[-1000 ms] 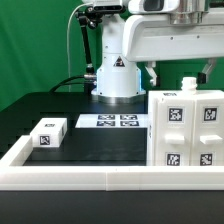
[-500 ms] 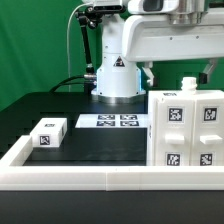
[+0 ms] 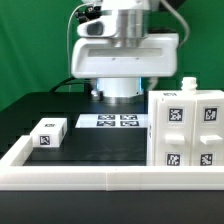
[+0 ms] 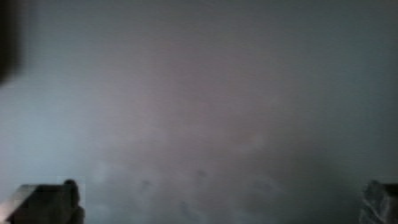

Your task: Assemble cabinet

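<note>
Cabinet parts lying apart; gripper [image 4: 214,205] showing spread, gripping nothing

The cabinet shell [image 3: 186,130] is standing at the exterior view's right, just behind the white rim [image 3: 80,178], with its tags facing the camera. One drawer block [image 3: 48,133] is lying well apart from it at that view's left. The marker board [image 3: 120,121] is lying further back between them, before the arm [image 3: 122,45]. In the wrist view the dark fingertips [image 4: 50,203] are sitting wide apart over a blurred pale surface
</note>
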